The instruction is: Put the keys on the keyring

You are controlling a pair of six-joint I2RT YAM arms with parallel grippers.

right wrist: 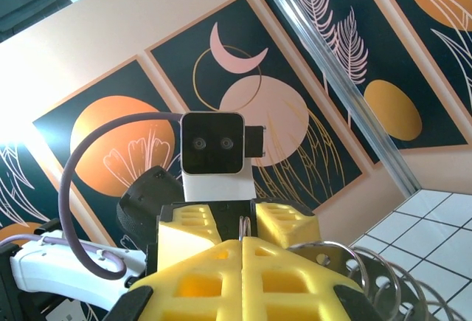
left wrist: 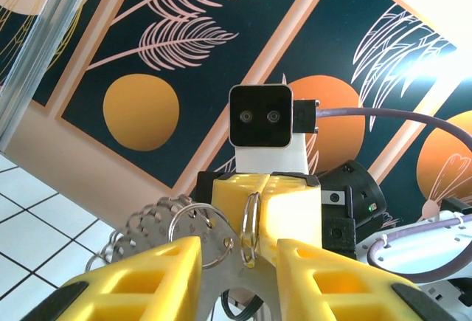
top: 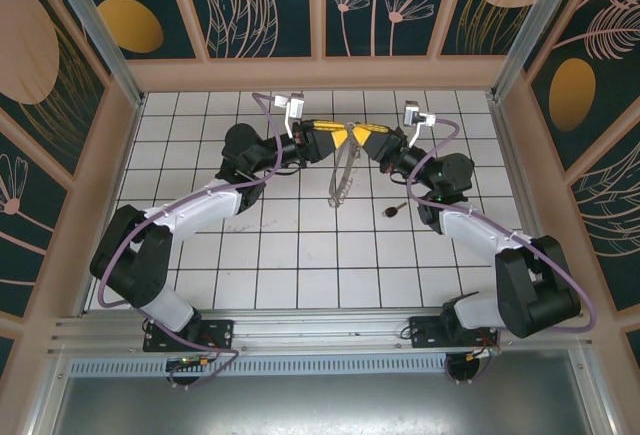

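The keyring, a thin silvery loop fringed with small rings, hangs over the table's far middle between my two grippers. My left gripper has its yellow fingers part open around the flat perforated metal band. My right gripper faces the left one, and its yellow fingers are pressed together on one small ring of the keyring. The key, with a black head and a short blade, lies on the white tiles to the right of the hanging loop, apart from both grippers.
Purple cables loop off both wrists. Patterned walls and wooden frame posts close in the tiled floor at the back and sides. Both arm bases stand at the near edge.
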